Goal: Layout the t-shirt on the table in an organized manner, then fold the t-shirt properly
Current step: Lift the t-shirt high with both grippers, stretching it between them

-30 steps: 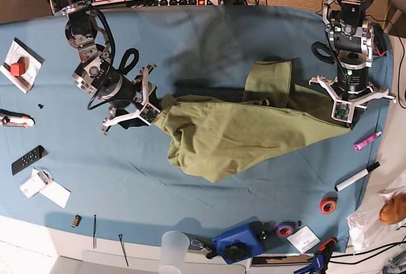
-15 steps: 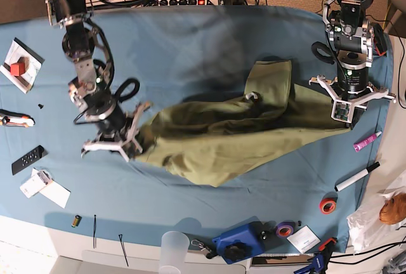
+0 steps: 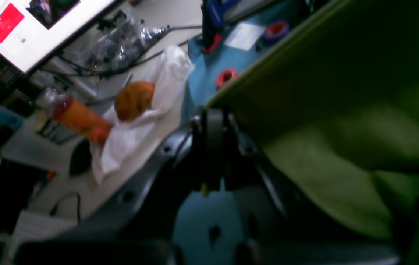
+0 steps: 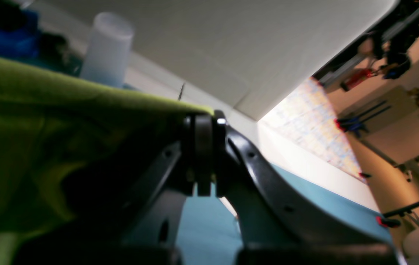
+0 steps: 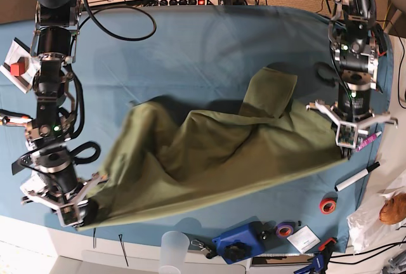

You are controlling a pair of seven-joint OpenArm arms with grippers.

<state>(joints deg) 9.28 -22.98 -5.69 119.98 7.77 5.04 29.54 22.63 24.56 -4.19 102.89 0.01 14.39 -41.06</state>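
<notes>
T-shirt stretched across the table, pinned at both ends.
Left gripper clamps one hem corner at the table's right side in the base view; right gripper clamps the opposite corner near the front edge. Both sets of jaws closed on fabric. Middle still rumpled, one sleeve folded up.

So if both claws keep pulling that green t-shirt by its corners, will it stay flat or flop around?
Likely floppy: the t-shirt sags in deep folds between the left claw and right claw, so it probably won't hold a shape. It seems light, lifting easily off the table. One sleeve is folded over, so it may bunch unless pulled evenly.
</notes>
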